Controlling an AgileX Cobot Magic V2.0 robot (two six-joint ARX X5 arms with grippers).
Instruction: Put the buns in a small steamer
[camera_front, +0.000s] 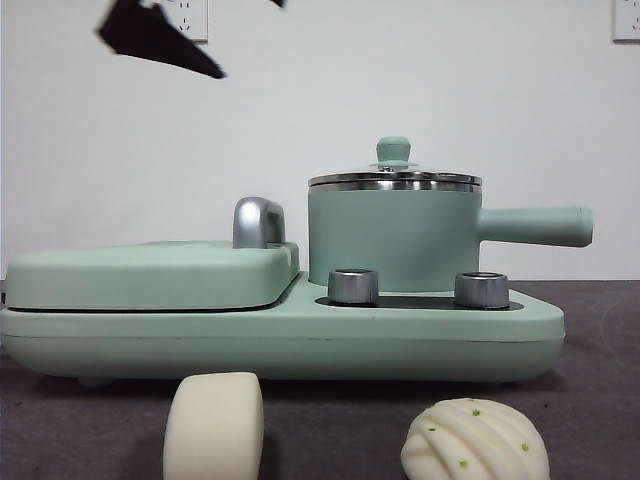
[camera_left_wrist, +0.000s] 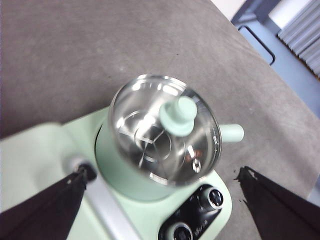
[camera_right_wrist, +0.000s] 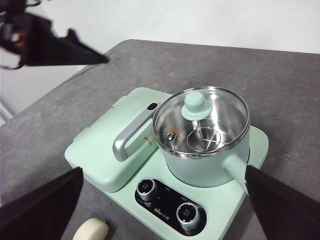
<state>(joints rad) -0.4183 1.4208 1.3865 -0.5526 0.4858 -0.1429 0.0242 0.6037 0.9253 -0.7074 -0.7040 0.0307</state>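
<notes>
The small steamer (camera_front: 392, 235) stands on the right half of the mint-green cooker, its glass lid (camera_left_wrist: 150, 135) on and its green knob (camera_front: 393, 150) up. Two buns lie on the table in front of the cooker: a smooth loaf-shaped one (camera_front: 213, 425) and a ridged one with green dots (camera_front: 475, 440). My left gripper (camera_left_wrist: 165, 172) hangs open above the lid, apart from it, and shows as a black shape high at the left (camera_front: 165, 40). My right gripper (camera_right_wrist: 164, 170) is open and empty, high over the cooker's front. Only the smooth bun (camera_right_wrist: 91, 230) shows in the right wrist view.
A flat lidded griddle (camera_front: 150, 272) with a chrome handle (camera_front: 257, 222) fills the cooker's left half. Two steel dials (camera_front: 353, 285) (camera_front: 481, 289) sit in front of the pot. The steamer's long handle (camera_front: 535, 225) points right. The grey tabletop (camera_right_wrist: 280, 80) lies around the cooker.
</notes>
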